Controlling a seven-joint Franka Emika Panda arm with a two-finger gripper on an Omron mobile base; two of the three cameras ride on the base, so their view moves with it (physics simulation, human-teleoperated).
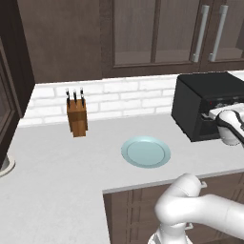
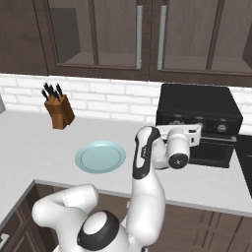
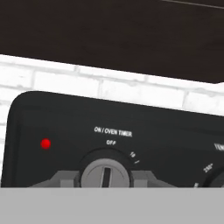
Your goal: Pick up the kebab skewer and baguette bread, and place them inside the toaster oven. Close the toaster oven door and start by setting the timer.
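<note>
The black toaster oven [image 1: 202, 95] [image 2: 197, 103] stands on the counter at the right, against the brick wall. Its door [image 2: 212, 150] looks closed. My gripper [image 2: 199, 134] [image 1: 213, 116] is pressed to the oven's control strip. Up close, the grey timer knob [image 3: 106, 174] sits under the label ON / OVEN TIMER, its pointer near OFF. My gripper [image 3: 106, 178] is shut on this knob, one finger [image 3: 63, 179] on each side. A red light [image 3: 45, 143] glows left of the knob. The kebab skewer and baguette bread are hidden from view.
An empty pale blue plate [image 1: 145, 151] [image 2: 100, 156] lies mid-counter. A wooden knife block [image 1: 76, 116] [image 2: 59, 110] stands near the wall at the left. Dark cabinets hang above. A second knob [image 3: 216, 177] shows at the right edge of the strip.
</note>
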